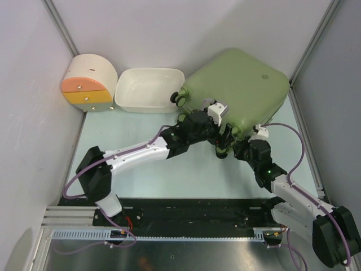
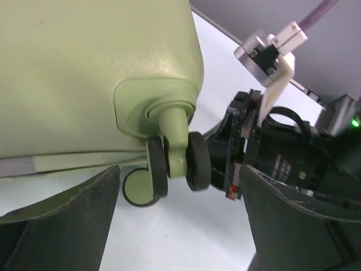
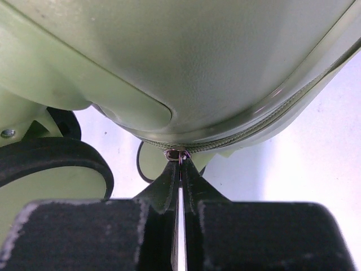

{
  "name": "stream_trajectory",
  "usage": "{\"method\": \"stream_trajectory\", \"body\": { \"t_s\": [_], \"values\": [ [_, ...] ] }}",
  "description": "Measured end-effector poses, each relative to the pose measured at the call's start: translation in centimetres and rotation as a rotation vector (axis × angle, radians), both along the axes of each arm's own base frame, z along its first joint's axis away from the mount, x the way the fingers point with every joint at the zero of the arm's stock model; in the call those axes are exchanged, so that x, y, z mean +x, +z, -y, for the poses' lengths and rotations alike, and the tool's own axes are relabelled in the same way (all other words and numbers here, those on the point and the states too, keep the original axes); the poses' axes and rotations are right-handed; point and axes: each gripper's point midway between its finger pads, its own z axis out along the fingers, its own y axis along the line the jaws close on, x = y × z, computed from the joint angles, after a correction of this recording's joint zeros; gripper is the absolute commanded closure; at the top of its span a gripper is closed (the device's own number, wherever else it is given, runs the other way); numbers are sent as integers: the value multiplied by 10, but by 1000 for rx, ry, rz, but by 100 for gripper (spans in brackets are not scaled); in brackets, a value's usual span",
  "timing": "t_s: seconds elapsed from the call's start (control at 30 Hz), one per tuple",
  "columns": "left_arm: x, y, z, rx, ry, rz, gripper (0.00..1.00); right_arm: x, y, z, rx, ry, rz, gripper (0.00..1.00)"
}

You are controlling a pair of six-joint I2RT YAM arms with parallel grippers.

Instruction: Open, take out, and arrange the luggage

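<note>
Top view: the olive luggage lies closed at the counter's far right. Left wrist: left jaws gape wide around a wheel. Right wrist: right jaws pinch the zipper pull; unzipping, emptying, arranging all appear left to do

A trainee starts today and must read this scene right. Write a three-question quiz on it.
1. True or false: the luggage is already unzipped and lying open.
2. What does the right gripper pinch? A nothing; B the zipper pull; C a cloth.
3. Name the thing that stands between the drawer box and the luggage.

Key: 1 false; 2 B; 3 the white tub.
</note>
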Motion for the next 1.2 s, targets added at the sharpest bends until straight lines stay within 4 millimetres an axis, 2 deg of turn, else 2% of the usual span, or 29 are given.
{"method": "stream_trajectory", "body": {
  "t_s": [0.1, 0.27, 0.37, 0.47, 0.5, 0.53, 0.57, 0.63, 0.73, 0.97, 1.1, 1.2],
  "values": [
    [9, -8, 12, 31, 25, 7, 14, 0, 0, 1, -10, -3, -8, 100],
    [18, -33, 19, 94, 56, -17, 15, 0, 0, 2, -18, -7, -15, 100],
    [20, -44, 24, 122, 64, -25, 20, 0, -1, 3, -21, -11, -17, 100],
    [23, -48, 33, 134, 74, -24, 39, 0, -1, 4, -25, -15, -19, 100],
    [24, -49, 35, 136, 75, -23, 57, 0, -1, 5, -30, -18, -21, 100],
    [25, -50, 37, 138, 77, -23, 67, 0, -1, 6, -34, -20, -22, 100],
    [25, -46, 41, 124, 74, -13, 83, 1, -1, 8, -43, -26, -25, 100],
    [23, -42, 43, 114, 83, -16, 100, 2, -1, 14, -61, -34, -30, 100],
    [24, -43, 42, 111, 94, -26, 100, 2, -2, 22, -77, -31, -38, 100],
    [19, -41, 35, 79, 82, -17, 100, -3, 5, 56, -176, -36, -25, 100],
    [12, -41, 26, 70, 69, -16, 100, 3, 7, 78, -239, -23, -13, 100],
    [7, -41, 17, 78, 55, -11, 100, 17, 5, 98, -273, -20, 3, 100]
  ]
}}
